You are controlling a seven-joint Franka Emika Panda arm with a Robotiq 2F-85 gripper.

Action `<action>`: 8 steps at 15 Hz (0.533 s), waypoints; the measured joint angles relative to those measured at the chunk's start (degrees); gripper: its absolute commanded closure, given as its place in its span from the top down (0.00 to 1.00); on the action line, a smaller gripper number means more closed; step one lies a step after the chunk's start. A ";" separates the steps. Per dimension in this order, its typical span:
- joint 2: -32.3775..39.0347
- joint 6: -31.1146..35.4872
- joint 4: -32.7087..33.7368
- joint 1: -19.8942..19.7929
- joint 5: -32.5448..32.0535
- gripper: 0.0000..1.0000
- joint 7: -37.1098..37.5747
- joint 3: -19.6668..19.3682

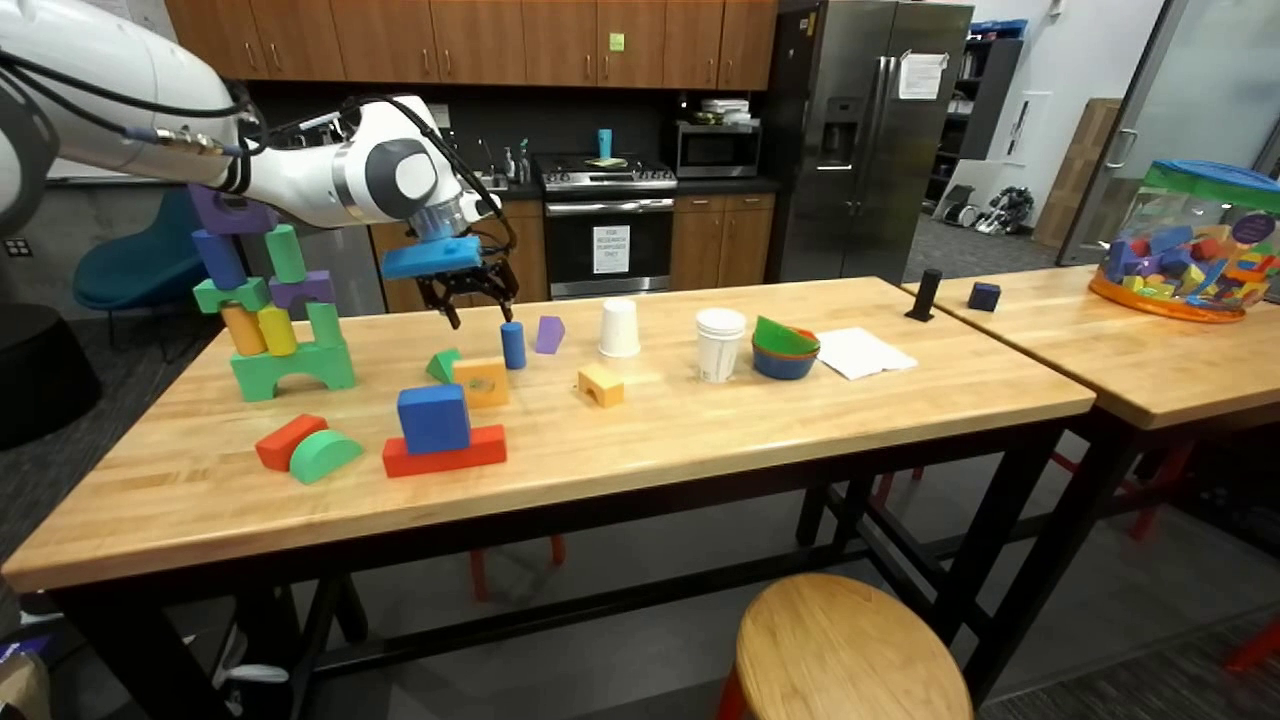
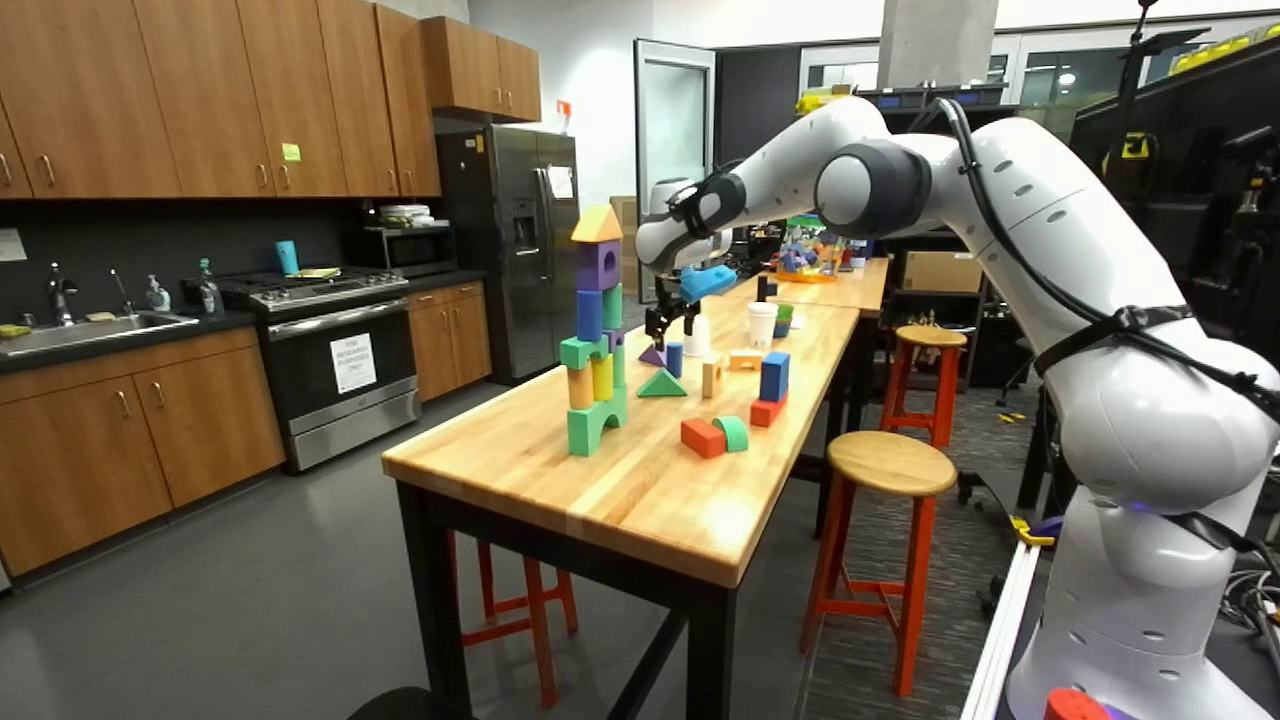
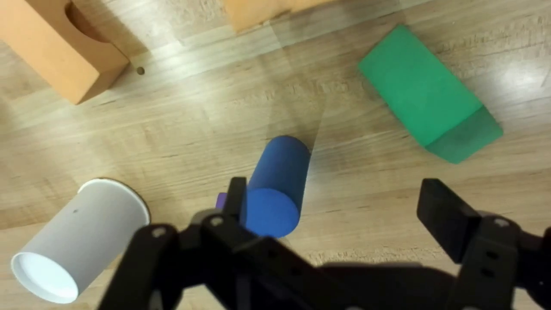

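Observation:
My gripper hangs open above the table, its black fingers spread wide and nothing between them. A blue cylinder stands upright just below; in the wrist view it appears close to the left finger, which overlaps its edge. Whether they touch I cannot tell. A purple block is beside the cylinder, mostly hidden behind that finger in the wrist view. The green triangular block lies on the other side. An upside-down white cup and an orange arch block are nearby.
A tall block tower rises near the arm. A blue block sits on a red one; a red block and green half-round lie closer. Stacked cups, bowls and paper are farther along.

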 measured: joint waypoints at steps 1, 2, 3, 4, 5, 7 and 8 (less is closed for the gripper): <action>0.37 0.00 0.60 -0.26 0.00 1.00 0.00 -0.08; 0.76 0.03 1.19 -0.53 0.00 1.00 -0.01 -0.12; 1.10 0.06 1.73 -0.82 0.00 1.00 -0.01 -0.15; 1.42 0.14 2.20 -1.11 0.00 1.00 -0.03 -0.16; 1.76 0.18 2.69 -1.34 0.00 1.00 -0.07 -0.16; 2.41 0.30 3.43 -1.55 0.00 1.00 -0.27 -0.14; 2.75 0.31 3.76 -1.57 0.00 1.00 -0.57 -0.09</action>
